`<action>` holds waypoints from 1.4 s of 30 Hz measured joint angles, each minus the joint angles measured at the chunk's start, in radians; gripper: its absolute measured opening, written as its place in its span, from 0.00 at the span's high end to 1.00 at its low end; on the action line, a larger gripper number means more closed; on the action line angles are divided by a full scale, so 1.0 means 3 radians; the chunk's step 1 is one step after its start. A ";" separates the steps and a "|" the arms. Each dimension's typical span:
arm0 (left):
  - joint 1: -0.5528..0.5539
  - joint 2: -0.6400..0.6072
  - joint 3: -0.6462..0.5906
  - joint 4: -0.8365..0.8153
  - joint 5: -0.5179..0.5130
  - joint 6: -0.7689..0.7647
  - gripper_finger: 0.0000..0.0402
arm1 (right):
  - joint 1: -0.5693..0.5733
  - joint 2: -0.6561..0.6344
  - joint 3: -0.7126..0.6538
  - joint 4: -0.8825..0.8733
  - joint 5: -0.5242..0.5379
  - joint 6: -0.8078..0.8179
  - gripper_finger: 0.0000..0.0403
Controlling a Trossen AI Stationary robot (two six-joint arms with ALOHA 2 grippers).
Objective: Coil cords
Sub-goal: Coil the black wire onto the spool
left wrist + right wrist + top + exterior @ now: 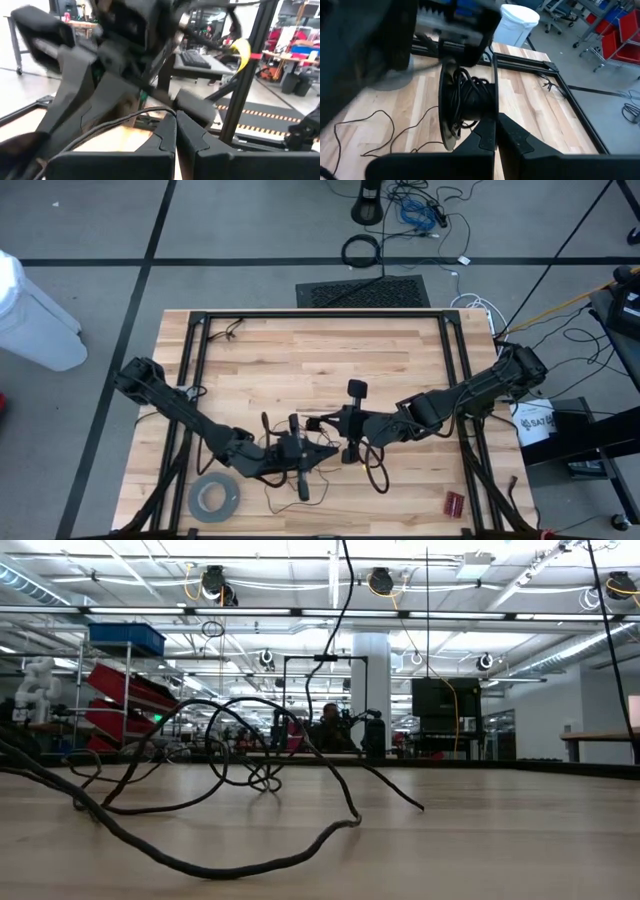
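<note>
Pinching the cord (125, 119) between closed fingers, the left gripper (318, 448) was held well above the near middle of the table (300, 350); its wrist view showed the thin dark wire running in between the tips. Just beside it, the right gripper (328, 423) was also fully closed, and its wrist view showed the fingertips meeting against a small black spool (467, 107) with wire bunched between its two round plates, so it appeared to be gripping that spool.

The step in hand looked like winding wire onto the spool. To do it well, the left gripper would need to keep light tension and feed the wire squarely between the plates while the right held the spool steady, so no loop slipped over a rim.

Loose wire trailed over the wood in slack curves around both grippers. A grey tape roll (213, 498) lay near the front left corner. No true container stood on the table; the spool alone held anything, namely the wound wire.
</note>
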 joint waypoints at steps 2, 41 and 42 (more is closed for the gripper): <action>0.0010 0.0006 -0.0001 -0.0037 -0.0004 -0.0017 1.00 | 0.0000 -0.0005 0.0000 0.0001 0.0012 0.0017 1.00; -0.0185 -0.0236 -0.0003 -0.0015 0.0362 -0.0458 0.67 | -0.0032 -0.0206 0.0008 0.0537 -0.0362 -0.0279 1.00; -0.0182 -0.0234 -0.0003 -0.0014 0.0361 -0.0457 0.67 | -0.0037 -0.0206 0.0007 0.0569 -0.0363 -0.0302 1.00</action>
